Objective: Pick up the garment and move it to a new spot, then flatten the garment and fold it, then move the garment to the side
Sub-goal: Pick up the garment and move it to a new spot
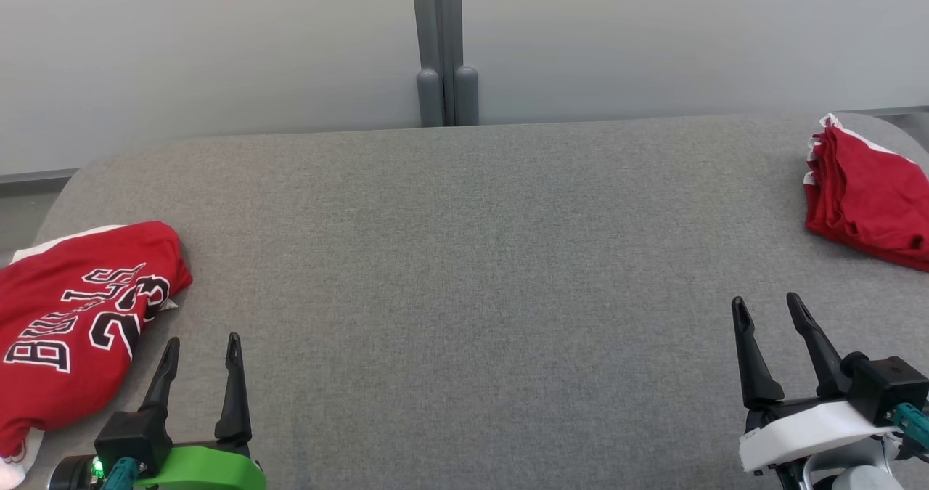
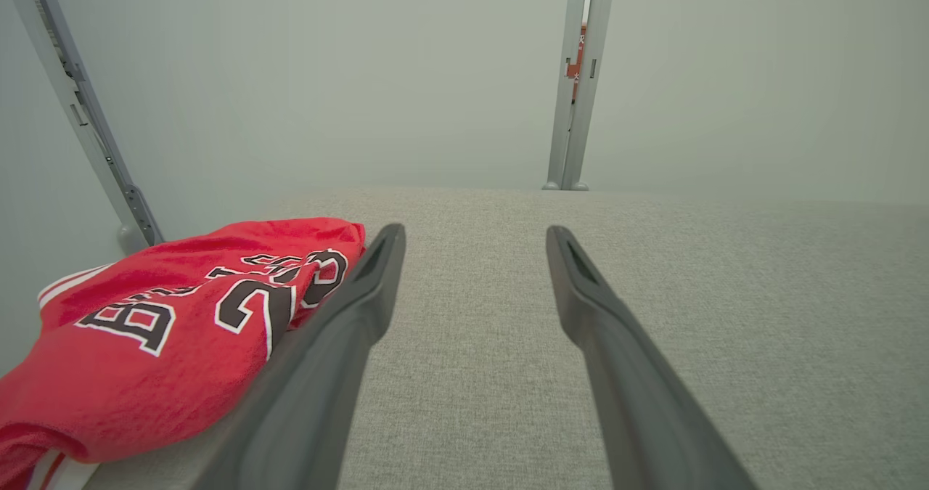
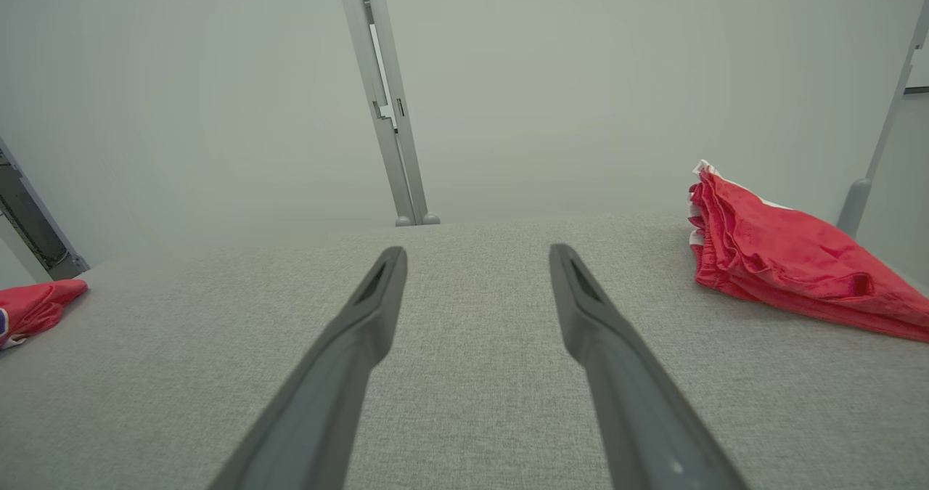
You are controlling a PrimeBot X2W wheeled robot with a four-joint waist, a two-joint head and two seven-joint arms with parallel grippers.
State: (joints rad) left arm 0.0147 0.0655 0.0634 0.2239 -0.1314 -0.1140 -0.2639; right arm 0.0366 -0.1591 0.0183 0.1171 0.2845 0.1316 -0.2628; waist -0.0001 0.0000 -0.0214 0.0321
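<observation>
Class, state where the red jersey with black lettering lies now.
In the head view, the lettered red jersey lies at the left edge of the table, beside the left gripper.

In the head view the red jersey (image 1: 80,316) at the near left is cut off by the left and bottom edges, so its full outline cannot be made out. Its black lettering is warped by folds (the middle letters of the word are squashed in a crease). In the left wrist view its right-hand edge is hidden behind one of the fingers (image 2: 341,345). The folded red garment (image 1: 864,199) at the far right is cut by the right edge, and its kind cannot be told. The near edge of the counter (image 1: 472,258) is cut off by the bottom edge. A small red mark (image 2: 580,47) in the far post (image 2: 573,127) is too small to be read.
</observation>
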